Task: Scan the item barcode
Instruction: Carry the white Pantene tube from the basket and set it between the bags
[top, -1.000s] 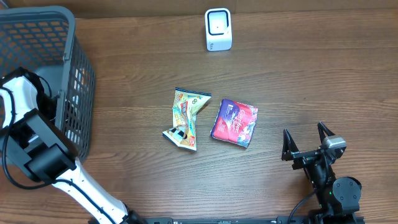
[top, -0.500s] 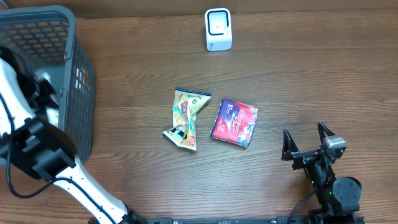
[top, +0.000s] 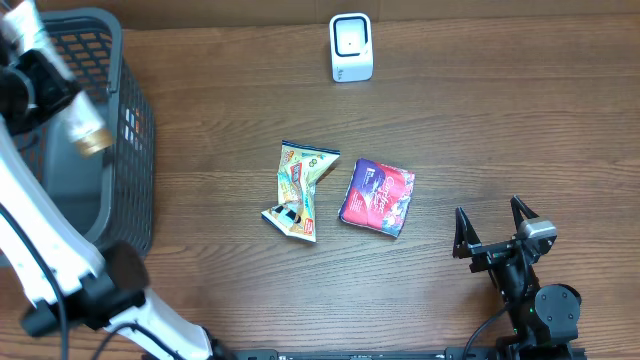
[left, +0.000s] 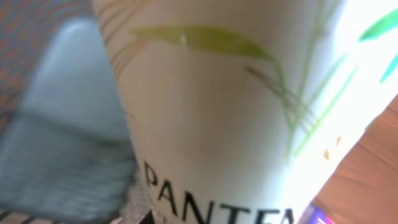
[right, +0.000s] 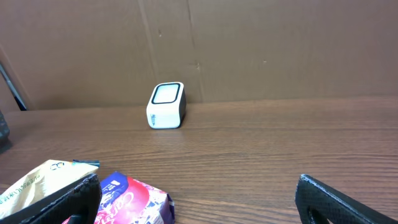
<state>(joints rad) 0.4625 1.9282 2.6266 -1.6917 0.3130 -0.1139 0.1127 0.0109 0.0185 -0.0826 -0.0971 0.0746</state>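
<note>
A cream Pantene bottle (left: 236, 112) with green leaf print fills the left wrist view; no barcode shows on the face I see. From overhead the bottle (top: 82, 125), gold cap pointing down-right, hangs above the grey basket (top: 130, 190), and my left gripper (top: 45, 85) is shut on it. The white scanner (top: 351, 47) stands at the table's back middle, far from the bottle, and shows as a small box (right: 166, 105) in the right wrist view. My right gripper (top: 492, 235) rests open near the front right, nothing between its fingers (right: 336, 202).
A yellow snack bag (top: 298, 190) and a purple-red packet (top: 377, 197) lie side by side mid-table. The packet (right: 134, 199) lies to the left of my right gripper's left finger. A brown cardboard wall (right: 249, 43) backs the table.
My left arm has risen out of the basket and swung toward the top left, carrying the bottle up into view. The right arm has not moved.
</note>
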